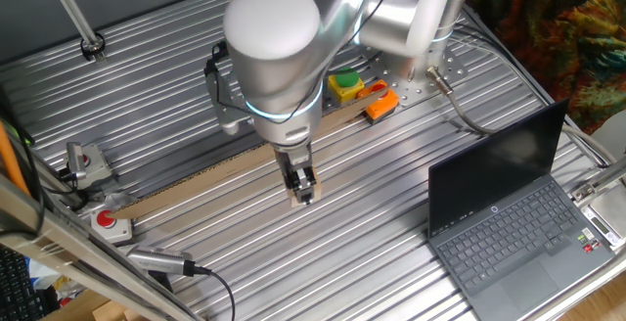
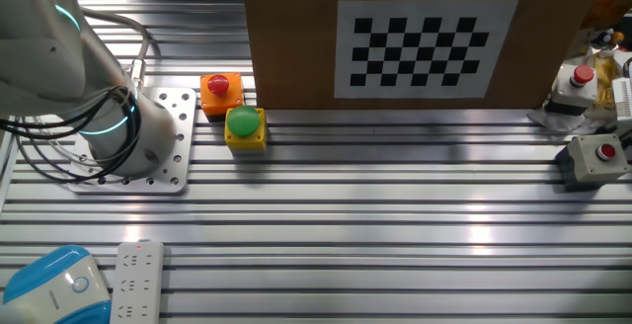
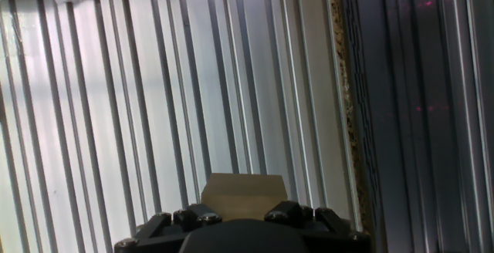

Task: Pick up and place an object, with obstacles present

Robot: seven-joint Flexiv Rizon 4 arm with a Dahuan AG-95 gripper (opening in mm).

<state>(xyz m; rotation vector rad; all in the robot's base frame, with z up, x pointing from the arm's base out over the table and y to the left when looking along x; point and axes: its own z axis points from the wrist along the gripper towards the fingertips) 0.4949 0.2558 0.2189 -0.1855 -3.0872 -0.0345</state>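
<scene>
A: Which step is this?
B: The carry. The gripper (image 1: pixel 304 190) is well above the table with the block (image 3: pixel 241 196) right at its fingers, just on the near side of the strip (image 1: pixel 210 178); its fingers have clamped it.
A: Next?
B: Probably setting the block down. The ribbed metal table (image 1: pixel 372 262) also carries a laptop (image 1: pixel 518 225).

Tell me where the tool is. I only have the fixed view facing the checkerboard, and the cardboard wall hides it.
Observer: Behind that cardboard wall, on the laptop side, about midway along it. The tool points down.
Operator: Block there?
Observer: Yes. The hand view shows the tan block right at the tool.
Operator: Touching the wall?
Observer: No, bare slats of the table show between the block and the wall.
</scene>
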